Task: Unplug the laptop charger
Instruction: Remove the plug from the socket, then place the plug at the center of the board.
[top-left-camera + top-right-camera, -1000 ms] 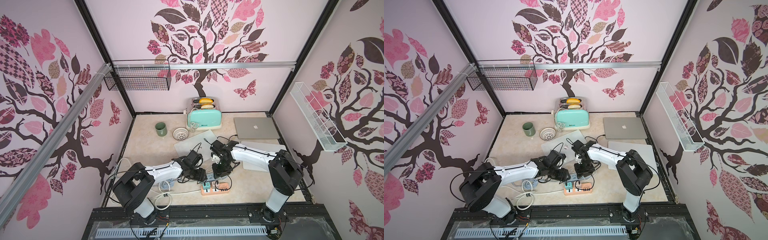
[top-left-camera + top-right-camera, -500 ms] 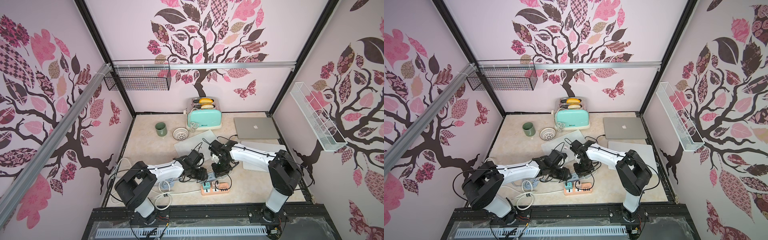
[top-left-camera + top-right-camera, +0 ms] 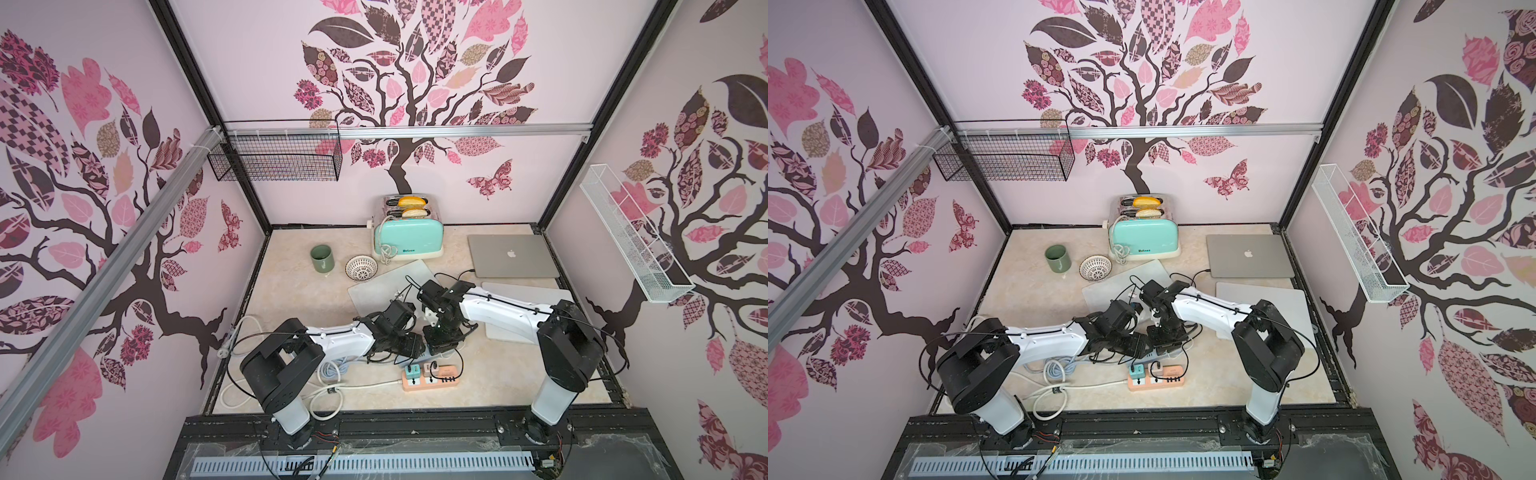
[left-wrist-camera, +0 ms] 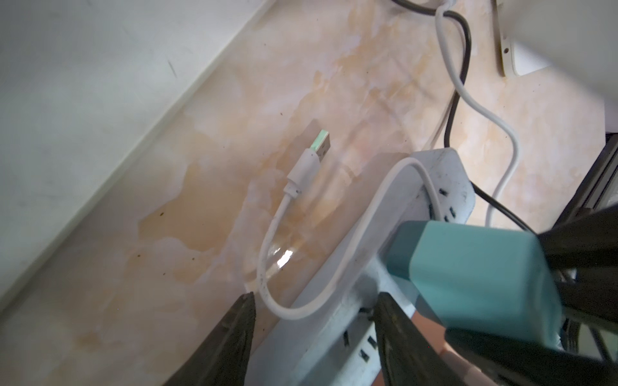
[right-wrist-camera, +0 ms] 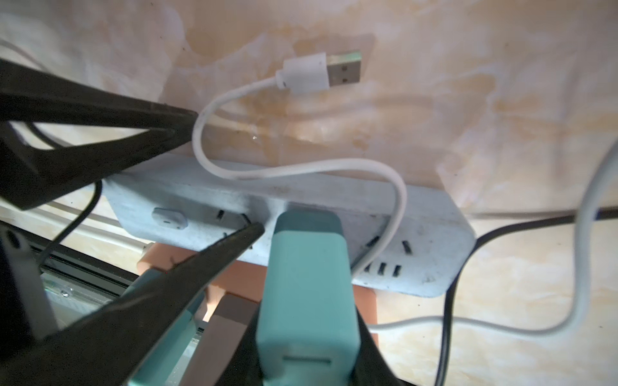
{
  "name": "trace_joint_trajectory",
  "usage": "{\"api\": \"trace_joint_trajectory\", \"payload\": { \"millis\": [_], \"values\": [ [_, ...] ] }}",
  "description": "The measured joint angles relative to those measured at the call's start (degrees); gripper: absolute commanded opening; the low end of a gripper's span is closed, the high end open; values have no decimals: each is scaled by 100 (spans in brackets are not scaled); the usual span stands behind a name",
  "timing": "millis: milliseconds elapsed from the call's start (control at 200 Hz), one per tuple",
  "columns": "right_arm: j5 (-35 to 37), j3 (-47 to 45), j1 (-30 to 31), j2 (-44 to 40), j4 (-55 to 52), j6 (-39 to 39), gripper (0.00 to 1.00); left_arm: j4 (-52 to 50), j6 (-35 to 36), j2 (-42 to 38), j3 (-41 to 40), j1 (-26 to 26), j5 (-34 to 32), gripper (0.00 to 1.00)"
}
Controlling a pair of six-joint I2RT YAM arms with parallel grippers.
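The laptop charger is a teal block standing with its darker end against the face of a dirty white power strip. My right gripper is shut on the block's sides. My left gripper is open across the same power strip. One of its fingers rests on the strip's face beside the charger. The other finger lies past the strip's far edge. In both top views the two grippers meet at mid-table, hiding the charger.
A loose white USB cable loops over the strip, and a black cable runs beside it. An orange power strip lies just in front. A closed laptop, toaster, mug and bowl stand behind.
My right gripper has closed onto the teal charger and shifted slightly left. The left arm has moved a little to the right.
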Motion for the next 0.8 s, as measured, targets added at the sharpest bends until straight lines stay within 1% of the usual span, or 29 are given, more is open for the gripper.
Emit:
{"api": "trace_joint_trajectory", "payload": {
  "millis": [180, 305, 410, 605, 685, 800],
  "values": [
    [63, 0, -24, -142, 13, 35, 4, 83, -17, 24, -11, -20, -2, 58],
    [52, 111, -138, -684, 22, 59, 3, 166, 0, 37, -39, -24, -2, 58],
    [57, 247, -203, -968, 164, 70, 3, 179, 0, 52, -46, -24, -2, 58],
    [262, 240, -352, -927, 37, 70, 4, 219, -2, 13, -46, -24, 4, 57],
    [361, 243, -581, -807, -63, 28, 5, 223, 2, -48, -68, -24, 2, 58],
    [391, 243, -1180, -535, -74, -52, 7, 57, 52, -142, -83, -22, 22, 59]
  ]
}}
